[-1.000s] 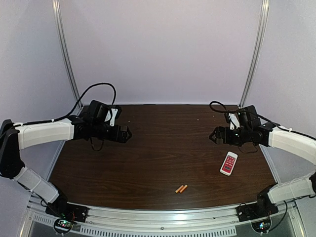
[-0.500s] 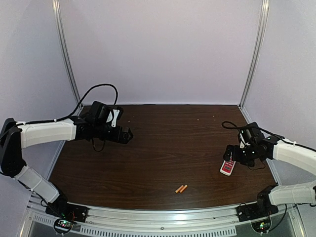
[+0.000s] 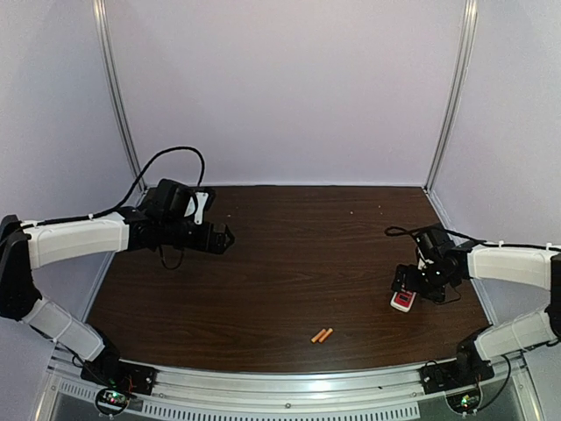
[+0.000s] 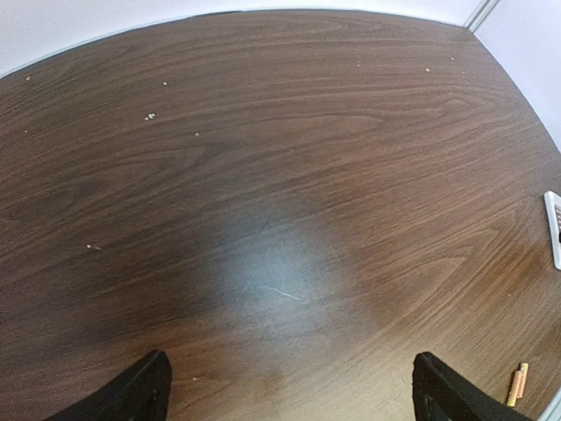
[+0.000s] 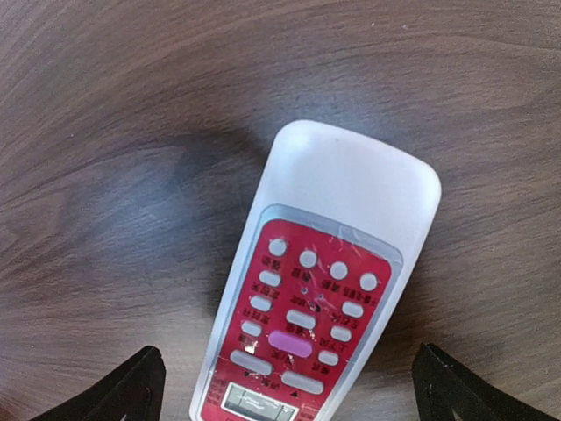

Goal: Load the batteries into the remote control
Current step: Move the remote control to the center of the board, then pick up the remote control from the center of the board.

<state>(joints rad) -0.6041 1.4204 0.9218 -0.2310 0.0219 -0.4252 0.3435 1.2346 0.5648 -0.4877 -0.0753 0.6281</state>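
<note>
The remote control lies face up at the right of the table, its red button face showing. My right gripper hangs low right over it, open, with one black fingertip on each side of the remote and a gap to both. Two orange batteries lie side by side near the front edge, and they also show in the left wrist view as batteries at the lower right. My left gripper is open over bare wood at the left, holding nothing.
The dark wood table is walled by pale panels with metal posts at the back corners. A black cable loops behind the left arm. The remote's edge shows at the right of the left wrist view.
My right arm has swung forward and down from the back right until its open gripper straddles the remote. The left arm has barely shifted.
</note>
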